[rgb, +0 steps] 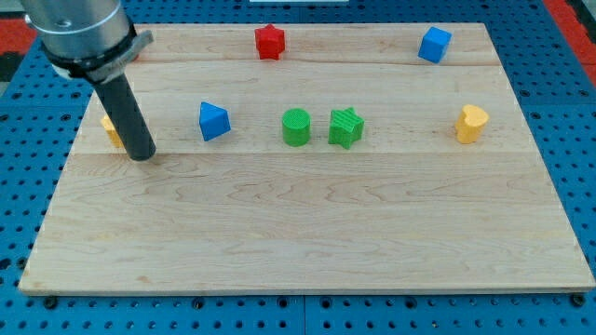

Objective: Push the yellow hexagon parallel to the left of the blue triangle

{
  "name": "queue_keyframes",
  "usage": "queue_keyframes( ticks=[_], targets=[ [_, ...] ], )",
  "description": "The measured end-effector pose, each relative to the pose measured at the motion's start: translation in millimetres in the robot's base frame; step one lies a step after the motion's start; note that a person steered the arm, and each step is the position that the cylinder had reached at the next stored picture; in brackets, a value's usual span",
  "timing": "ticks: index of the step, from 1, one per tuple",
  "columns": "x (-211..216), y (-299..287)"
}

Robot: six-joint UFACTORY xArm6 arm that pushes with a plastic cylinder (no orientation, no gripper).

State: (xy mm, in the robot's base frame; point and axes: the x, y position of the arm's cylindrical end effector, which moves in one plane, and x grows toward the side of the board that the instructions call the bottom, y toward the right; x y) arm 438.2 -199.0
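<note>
Mostly hidden, the yellow hexagon (111, 130) sits at the desk's (307, 242) left edge, level with the blue triangle (213, 121), well apart from it. My tip (142, 156) rests just right of and below the hexagon, touching or nearly so; this tool is a plain dark rod with nothing to open or close. Pushing rightward likely needs it on the hexagon's far left side. Blocks look like smooth plastic on pale, grained wood.
</note>
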Motion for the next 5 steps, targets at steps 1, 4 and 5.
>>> queue_keyframes(
  ticks=[1, 4, 5],
  targets=[
    [-20.7, -1.9],
    [-102.2, -4.6],
    [-114.3, -72.8]
  ],
)
